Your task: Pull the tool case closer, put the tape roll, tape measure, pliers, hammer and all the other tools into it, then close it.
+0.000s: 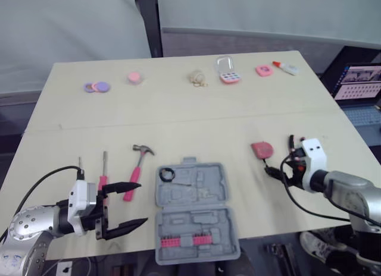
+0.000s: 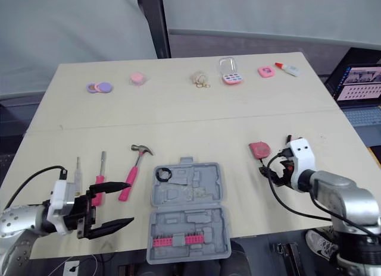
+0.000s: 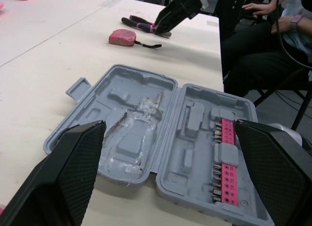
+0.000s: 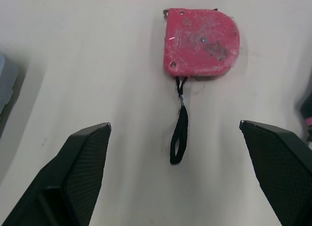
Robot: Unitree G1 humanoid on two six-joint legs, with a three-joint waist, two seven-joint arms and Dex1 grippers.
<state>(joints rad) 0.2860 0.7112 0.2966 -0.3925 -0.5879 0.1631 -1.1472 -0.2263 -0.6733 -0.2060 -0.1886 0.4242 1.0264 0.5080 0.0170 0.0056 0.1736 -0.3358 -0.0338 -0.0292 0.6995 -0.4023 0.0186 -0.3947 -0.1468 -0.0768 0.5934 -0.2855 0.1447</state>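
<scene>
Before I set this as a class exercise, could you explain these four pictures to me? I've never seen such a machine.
It is a two-armed humanoid robot at a table. Two pictures come from its head cameras, looking down; two from cameras on its wrists. The left end effector and right end effector are two-fingered claws, both open, holding nothing. Before it lie an open grey tool case, a hammer, a screwdriver and a red tape measure.
</scene>
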